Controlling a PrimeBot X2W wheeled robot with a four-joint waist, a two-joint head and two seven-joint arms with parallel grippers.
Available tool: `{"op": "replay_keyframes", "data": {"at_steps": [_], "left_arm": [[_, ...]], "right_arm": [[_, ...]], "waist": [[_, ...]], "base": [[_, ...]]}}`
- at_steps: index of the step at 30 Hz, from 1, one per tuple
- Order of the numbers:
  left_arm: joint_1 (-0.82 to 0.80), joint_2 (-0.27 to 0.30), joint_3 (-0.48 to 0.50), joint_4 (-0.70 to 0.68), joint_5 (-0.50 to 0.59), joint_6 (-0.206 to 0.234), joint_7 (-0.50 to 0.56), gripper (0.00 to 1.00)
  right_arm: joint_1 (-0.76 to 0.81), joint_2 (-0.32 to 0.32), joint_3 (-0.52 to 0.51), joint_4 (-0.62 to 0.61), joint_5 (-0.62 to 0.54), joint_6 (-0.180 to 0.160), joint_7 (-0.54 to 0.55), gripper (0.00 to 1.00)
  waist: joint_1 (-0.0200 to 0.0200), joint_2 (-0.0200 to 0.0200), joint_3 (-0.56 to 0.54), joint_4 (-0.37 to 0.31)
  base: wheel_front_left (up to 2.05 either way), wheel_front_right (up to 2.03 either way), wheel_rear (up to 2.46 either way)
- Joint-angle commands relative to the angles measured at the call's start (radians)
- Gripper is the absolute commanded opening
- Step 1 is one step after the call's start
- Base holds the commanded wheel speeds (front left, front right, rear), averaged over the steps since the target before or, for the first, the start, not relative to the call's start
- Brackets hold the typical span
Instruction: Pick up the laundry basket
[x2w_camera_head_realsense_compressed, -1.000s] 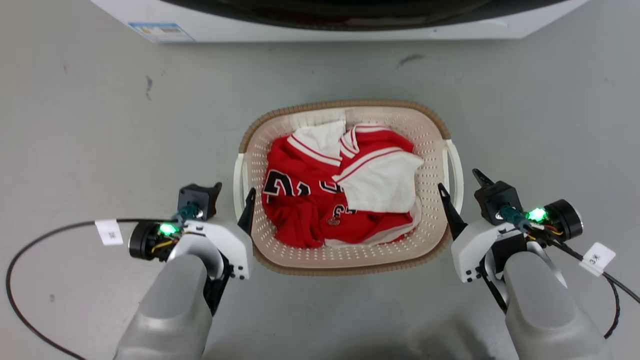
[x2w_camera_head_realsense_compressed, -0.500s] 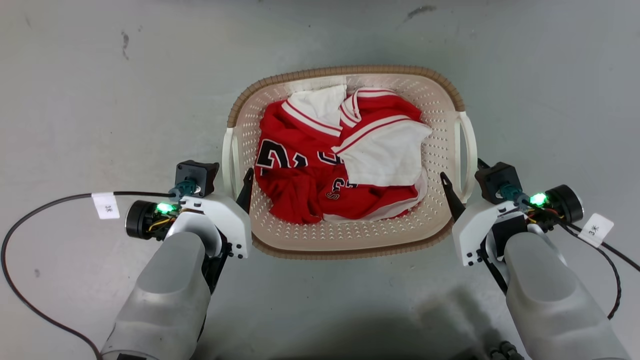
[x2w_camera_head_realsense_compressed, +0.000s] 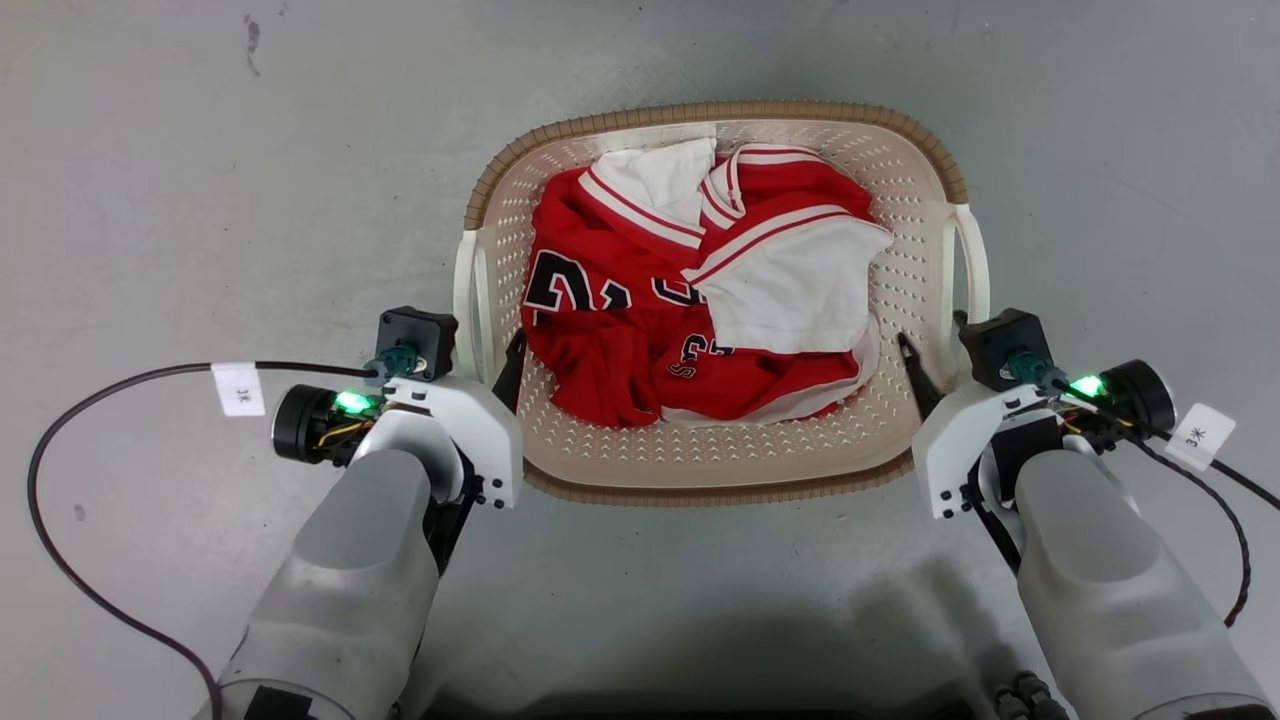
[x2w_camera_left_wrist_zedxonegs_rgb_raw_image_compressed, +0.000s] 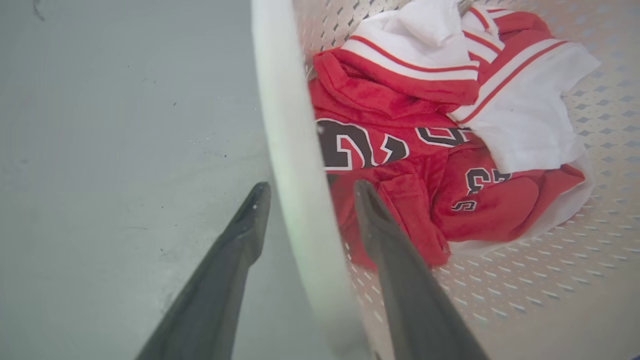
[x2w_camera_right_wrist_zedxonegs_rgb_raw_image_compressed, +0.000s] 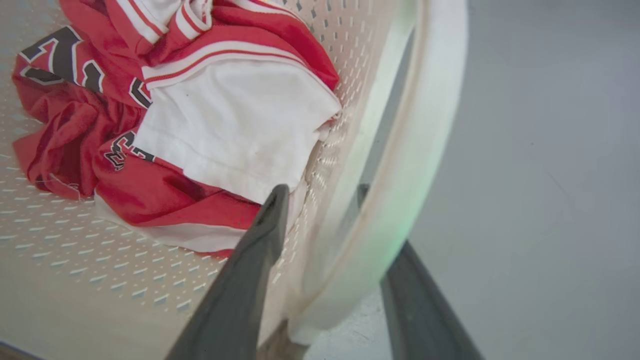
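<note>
The laundry basket (x2w_camera_head_realsense_compressed: 720, 108) is cream perforated plastic with a brown woven-look rim. It stands on the grey floor and holds red and white jerseys (x2w_camera_head_realsense_compressed: 690, 300). My left gripper (x2w_camera_head_realsense_compressed: 485, 345) is open and straddles the basket's left white handle (x2w_camera_head_realsense_compressed: 468, 290). In the left wrist view that handle (x2w_camera_left_wrist_zedxonegs_rgb_raw_image_compressed: 285, 100) runs between the fingers of the left gripper (x2w_camera_left_wrist_zedxonegs_rgb_raw_image_compressed: 308, 187), one over the floor and one over the clothes. My right gripper (x2w_camera_head_realsense_compressed: 932, 330) is open at the right handle (x2w_camera_head_realsense_compressed: 975, 270). The right wrist view shows the right gripper (x2w_camera_right_wrist_zedxonegs_rgb_raw_image_compressed: 321, 189) with one finger inside the wall and one under the handle loop (x2w_camera_right_wrist_zedxonegs_rgb_raw_image_compressed: 430, 125).
Grey concrete floor (x2w_camera_head_realsense_compressed: 200, 200) lies all around the basket, with a dark scuff (x2w_camera_head_realsense_compressed: 250, 30) at the upper left. Black cables with white tags trail from both wrists, on the left (x2w_camera_head_realsense_compressed: 240, 388) and on the right (x2w_camera_head_realsense_compressed: 1198, 436).
The camera has dipped: the washing machine has left the top edge and the basket looks larger. The right gripper's fingers, wide of the handle before, now sit close around it.
</note>
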Motion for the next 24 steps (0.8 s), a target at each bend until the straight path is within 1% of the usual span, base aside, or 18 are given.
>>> {"op": "replay_keyframes", "data": {"at_steps": [1,6,11,17,24], "left_arm": [[-0.012,-0.001,-0.006,0.004,-0.006,-0.001,-0.003,0.0],[-0.009,0.001,-0.027,0.017,-0.011,-0.002,-0.003,0.0],[0.014,-0.001,-0.042,0.036,-0.028,-0.002,-0.003,0.0],[0.056,-0.005,-0.064,0.063,-0.054,-0.002,-0.003,0.0],[0.112,-0.017,-0.098,0.097,-0.099,-0.002,-0.003,0.0]], "right_arm": [[-0.015,0.001,0.001,0.006,0.001,-0.001,-0.002,0.0],[-0.012,-0.003,0.01,0.013,0.008,-0.001,-0.002,0.0],[0.008,-0.003,0.021,0.031,0.018,-0.001,-0.002,0.0],[0.036,-0.004,0.039,0.062,0.041,-0.001,-0.003,0.0],[0.065,-0.004,0.085,0.112,0.078,-0.001,-0.003,0.0]], "waist": [[-0.0001,0.0,-0.001,0.001],[-0.0001,0.0,-0.02,0.0],[-0.0001,0.0,-0.07,-0.002],[-0.0001,0.0,-0.172,-0.001],[-0.0001,0.0,-0.295,0.002]], "base": [[0.0,0.0,0.0],[0.0,0.0,0.0],[0.0,0.0,0.0],[0.0,0.0,0.0],[0.0,0.0,0.0]]}}
